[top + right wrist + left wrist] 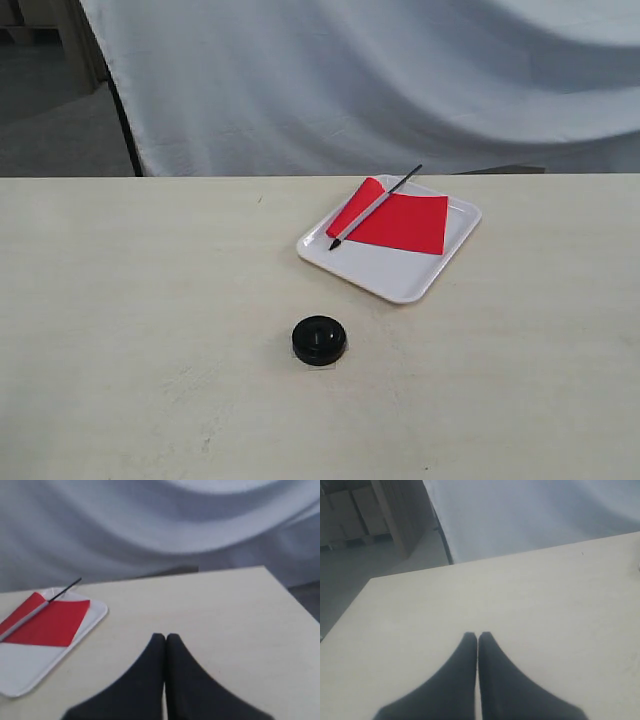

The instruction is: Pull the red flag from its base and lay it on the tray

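The red flag [402,222] lies flat on the white tray [385,272], its black stick [376,206] slanting across the tray's far corner. The right wrist view shows the same red flag [50,622] on the tray [30,667]. The round black base [319,340] stands alone on the table, nearer the front and left of the tray, with nothing in its hole. Neither gripper appears in the exterior view. My left gripper [478,636] is shut and empty above bare tabletop. My right gripper [165,637] is shut and empty too, off to the side of the tray.
A pale wooden table [140,330] fills the scene. A white cloth [400,80] hangs behind its far edge. The table's corner and floor [350,575] appear in the left wrist view.
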